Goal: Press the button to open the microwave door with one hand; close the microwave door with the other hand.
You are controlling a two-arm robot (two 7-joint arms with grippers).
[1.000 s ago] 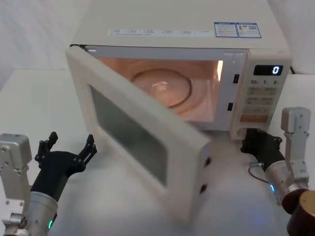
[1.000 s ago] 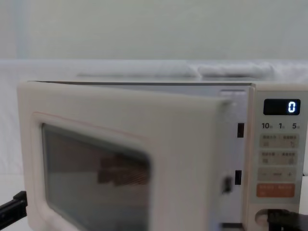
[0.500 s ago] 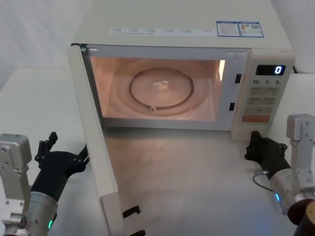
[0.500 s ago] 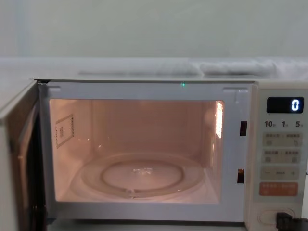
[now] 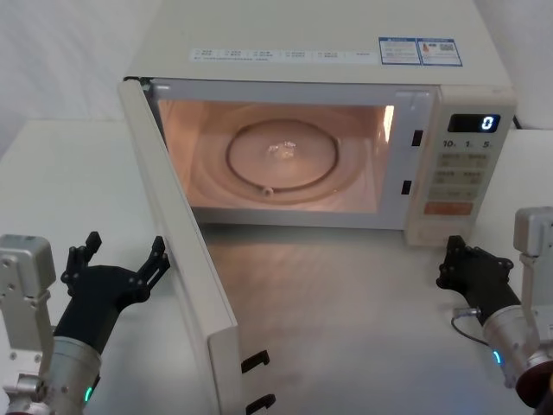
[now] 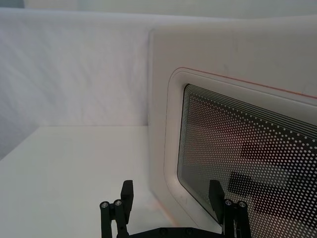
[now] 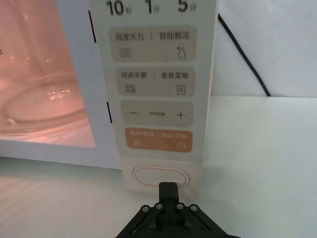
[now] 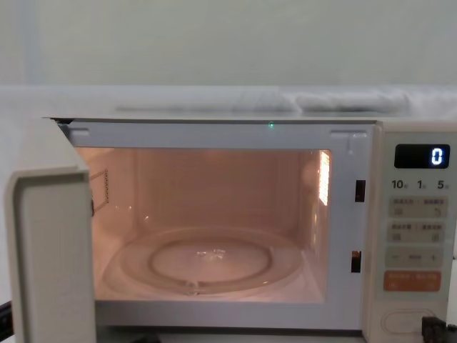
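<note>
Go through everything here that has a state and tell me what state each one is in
microwave door: swung open, hinged on the left.
button: not pressed, nothing touching it.
cavity light: on.
display: lit, reads 0.
left gripper: open, beside the door's outer face.
right gripper: shut, just short of the button.

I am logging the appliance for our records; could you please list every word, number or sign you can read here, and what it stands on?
"0": digital display at the top of the control panel.
"10", "1", "5": row under the display.
"−" and "+": beige key.
"微波火力 | 智能解冻" and "微波杀菌 | 美食菜单": upper two beige keys.
"暂停/取消" and "开始": orange key, the rest faint.
Small characters between "−" and "+": too small to read.
Blue label on the microwave's top: print too small to read.
The button: no legible marking.
</note>
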